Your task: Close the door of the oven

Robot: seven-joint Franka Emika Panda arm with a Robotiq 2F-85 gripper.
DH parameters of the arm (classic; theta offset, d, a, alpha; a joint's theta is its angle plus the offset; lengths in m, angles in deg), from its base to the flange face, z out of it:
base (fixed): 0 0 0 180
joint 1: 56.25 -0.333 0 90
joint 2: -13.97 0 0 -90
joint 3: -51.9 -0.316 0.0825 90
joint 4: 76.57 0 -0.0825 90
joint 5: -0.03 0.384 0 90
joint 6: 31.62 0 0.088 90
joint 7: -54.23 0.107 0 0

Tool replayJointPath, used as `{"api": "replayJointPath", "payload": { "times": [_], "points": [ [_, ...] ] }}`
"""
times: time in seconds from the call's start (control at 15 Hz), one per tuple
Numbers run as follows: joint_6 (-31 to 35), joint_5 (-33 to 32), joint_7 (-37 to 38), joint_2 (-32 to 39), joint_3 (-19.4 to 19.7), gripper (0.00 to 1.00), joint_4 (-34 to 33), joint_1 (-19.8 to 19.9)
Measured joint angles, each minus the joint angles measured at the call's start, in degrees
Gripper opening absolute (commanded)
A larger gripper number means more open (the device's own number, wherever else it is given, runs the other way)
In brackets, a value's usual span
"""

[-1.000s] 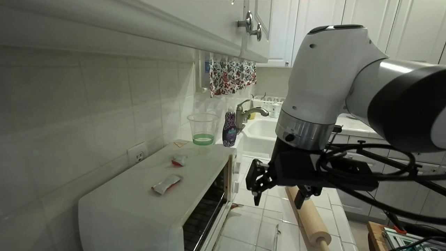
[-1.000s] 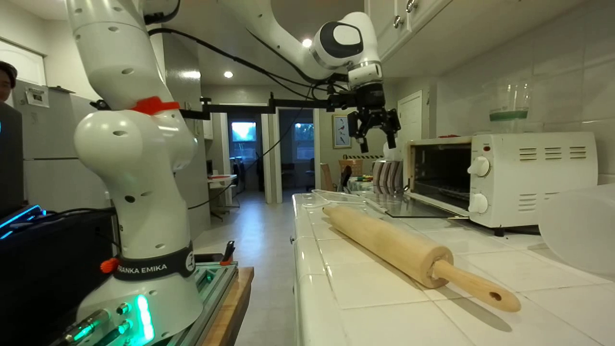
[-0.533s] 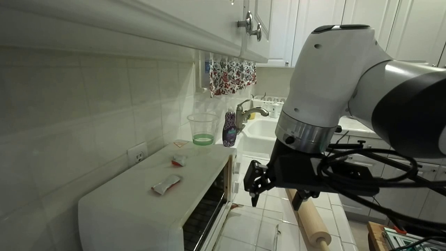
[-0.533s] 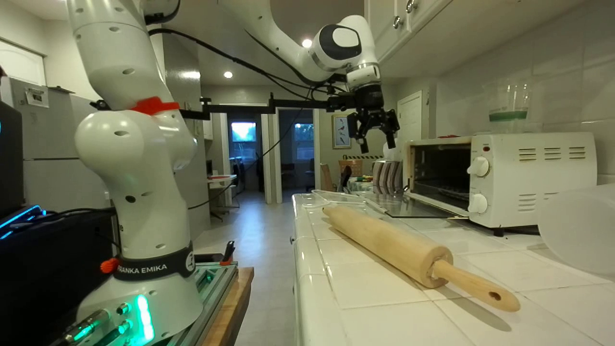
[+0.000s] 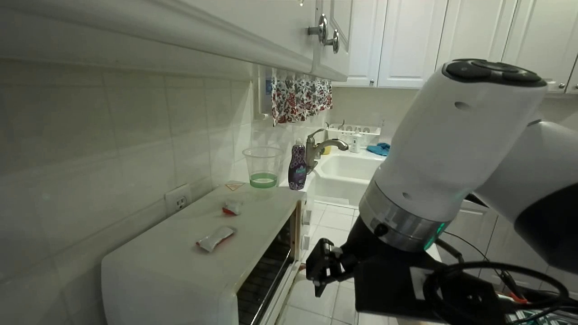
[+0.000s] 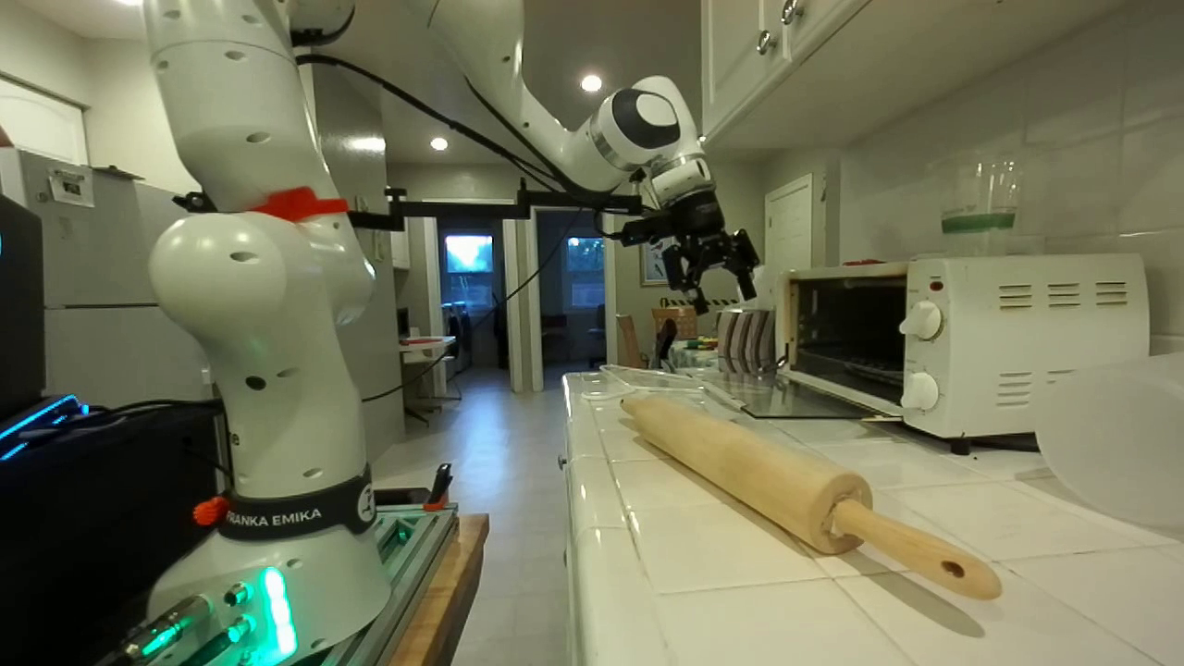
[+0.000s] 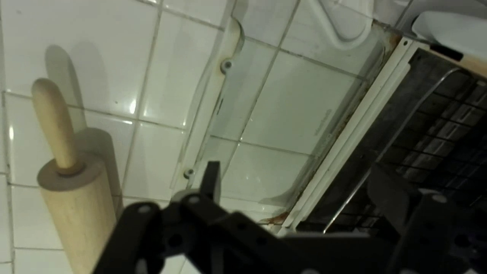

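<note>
Wrist view: glass door (image 7: 281, 110) lies flat below the gripper (image 7: 298, 182), which stands spread and holds nothing. Judged light and stiff, probably slippery and breakable; hold best taken from beneath its pale outer rail (image 7: 207, 114).

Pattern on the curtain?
Floral, red and grey on white; the curtain shows best in an exterior view.

oven (image 6: 980, 347): white | door (image 7: 291, 108): white-edged | fingers (image 6: 743, 253): black | rolling pin (image 6: 745, 470): pale tan | curtain (image 5: 300, 98): red-grey floral on white | bottle (image 5: 297, 168): purple
</note>
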Motion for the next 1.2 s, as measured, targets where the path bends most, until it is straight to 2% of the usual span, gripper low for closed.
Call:
{"api": "replayJointPath", "payload": {
  "times": [0.2, 0.53, 0.67, 0.8, 1.2],
  "points": [
    [1.17, 2.50, 1.24, 0.79, 0.01, 1.00, 0.69, -2.32],
    [0.05, 12.60, 1.28, 0.14, 0.59, 1.00, 1.85, -5.09],
    [-0.67, 14.62, 2.10, -0.79, 0.63, 1.00, 2.96, -5.53],
    [-0.09, 13.31, 4.90, -1.84, 0.46, 1.00, 4.77, -5.55],
    [3.81, 0.95, 15.49, -2.53, -0.15, 1.00, 12.60, -5.01]
  ]
}}
